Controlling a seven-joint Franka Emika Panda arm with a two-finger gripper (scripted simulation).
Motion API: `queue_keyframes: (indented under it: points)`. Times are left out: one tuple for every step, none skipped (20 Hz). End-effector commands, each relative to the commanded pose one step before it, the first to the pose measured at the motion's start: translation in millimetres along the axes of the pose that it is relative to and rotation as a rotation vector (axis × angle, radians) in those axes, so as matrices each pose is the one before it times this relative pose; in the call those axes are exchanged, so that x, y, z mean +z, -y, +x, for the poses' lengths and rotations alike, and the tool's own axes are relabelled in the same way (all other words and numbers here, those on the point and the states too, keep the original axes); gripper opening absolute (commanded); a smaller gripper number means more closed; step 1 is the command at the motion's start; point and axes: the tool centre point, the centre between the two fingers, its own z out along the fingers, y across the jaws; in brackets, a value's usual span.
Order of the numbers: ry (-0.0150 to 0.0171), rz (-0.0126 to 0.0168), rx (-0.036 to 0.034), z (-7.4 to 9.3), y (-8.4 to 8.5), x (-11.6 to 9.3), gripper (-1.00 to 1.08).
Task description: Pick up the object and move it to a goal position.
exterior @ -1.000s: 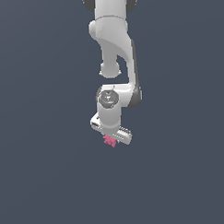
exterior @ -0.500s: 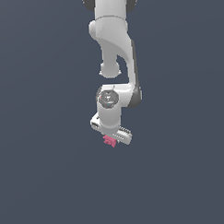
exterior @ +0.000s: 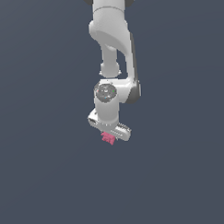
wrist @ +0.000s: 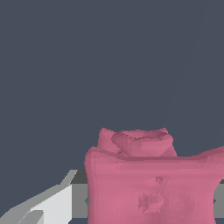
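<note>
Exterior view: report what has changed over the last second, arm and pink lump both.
The arm and the pink lump moved up slightly. The pincer stays directly over the pink lump, which shows just beneath it; the arm's wrist joint sits a little higher.

Background [exterior: 47, 181]: flat, uniform dark slate blue-grey, filling the exterior view from edge to edge. No seam, edge or texture can be made out in it. Wrist view: same plain dark blue-grey field [wrist: 65, 57] across the upper part of the frame, evenly lit, matte.
</note>
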Motion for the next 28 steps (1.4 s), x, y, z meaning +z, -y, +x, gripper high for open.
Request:
queue_keyframes:
  points:
    - [-0.00071,0.00105,0.00062,-0.16,-5.45,-13.32,-1.00]
    - [0.00000,0.00000,0.00000,-0.32,-2.57,-6.34,-1.00]
    - [0.00000,0.00000,0.00000,-0.34,-2.80,-6.90,-1.00]
    - [0.00000,0.00000,0.00000,-0.36,-3.03,-7.49,-1.00]
    - [0.00000,0.00000,0.00000,-0.38,-3.27,-8.10,-1.00]
    - [0.00000,0.00000,0.00000,-0.40,-3.51,-8.71,-1.00]
    - [0.00033,0.00048,0.00037,-0.28,-3.99,-9.22,-1.00]
    - [0.00000,0.00000,0.00000,-0.43,-3.93,-9.79,-1.00]
    - [0.00000,0.00000,0.00000,-0.44,-4.12,-10.27,-1.00]
    - [0.00000,0.00000,0.00000,-0.44,-4.29,-10.71,-1.00]
    - [0.00000,0.00000,0.00000,-0.44,-4.45,-11.13,-1.00]
    - [0.00000,0.00000,0.00000,-0.43,-4.59,-11.50,-1.00]
    - [0.00030,0.00035,0.00051,-0.23,-4.96,-11.50,-1.00]
    - [0.00000,0.00000,0.00000,-0.39,-4.60,-11.56,-1.00]
    - [0.00000,0.00000,0.00000,-0.36,-4.58,-11.55,-1.00]
    - [0.00000,0.00000,0.00000,-0.33,-4.57,-11.54,-1.00]
    - [0.00000,0.00000,0.00000,-0.30,-4.54,-11.48,-1.00]
    - [0.00000,0.00000,0.00000,-0.26,-4.44,-11.25,-1.00]
    - [0.00000,0.00000,0.00000,-0.22,-4.31,-10.97,-1.00]
    - [0.00000,0.00000,0.00000,-0.18,-4.19,-10.67,-1.00]
    - [-0.00010,-0.00045,0.00052,-0.06,-4.22,-10.31,-1.00]
    - [0.00000,0.00000,0.00000,-0.10,-3.91,-10.01,-1.00]
    - [0.00000,0.00000,0.00000,-0.05,-3.75,-9.63,-1.00]
    - [0.00000,0.00000,0.00000,-0.01,-3.57,-9.22,-1.00]
    - [0.00000,0.00000,0.00000,0.03,-3.38,-8.75,-1.00]
    - [-0.00030,-0.00062,-0.00006,-0.04,-2.93,-8.26,-1.00]
    - [0.00000,0.00000,0.00000,0.11,-2.92,-7.62,-1.00]
    - [0.00000,0.00000,0.00000,0.14,-2.67,-7.00,-1.00]
